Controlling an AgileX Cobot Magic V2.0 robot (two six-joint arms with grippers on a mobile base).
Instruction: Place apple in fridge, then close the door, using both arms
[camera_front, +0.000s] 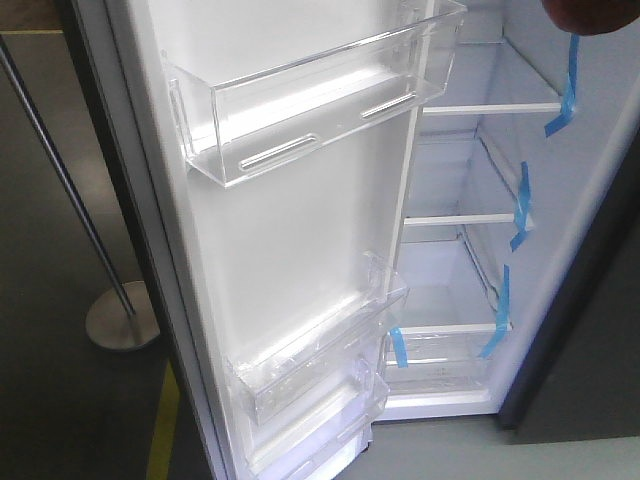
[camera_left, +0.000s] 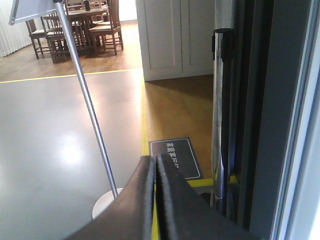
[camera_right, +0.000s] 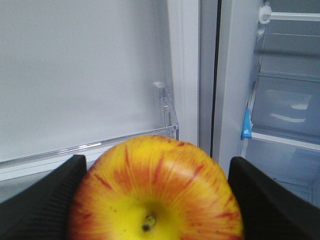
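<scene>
The apple (camera_right: 155, 195), red-streaked with a yellow patch round its stem, fills the bottom of the right wrist view. My right gripper (camera_right: 155, 161) is shut on it, a black finger (camera_right: 45, 200) against each side. It hangs before the open door's white liner (camera_right: 80, 75), left of the fridge (camera_right: 285, 115) interior. The front view shows the door (camera_front: 290, 230) swung open with clear bins (camera_front: 320, 100), and the fridge (camera_front: 480, 260) with glass shelves and blue tape. My left gripper (camera_left: 155, 165) is shut on nothing, beside the door's dark outer face (camera_left: 272, 110).
A slanted metal pole (camera_left: 85, 95) on a round base (camera_front: 120, 315) stands on the grey floor left of the door. A chrome post (camera_left: 221, 110) stands close by the door's outer side. Yellow floor tape (camera_left: 145, 130), a dark floor sign and a far dining set lie beyond.
</scene>
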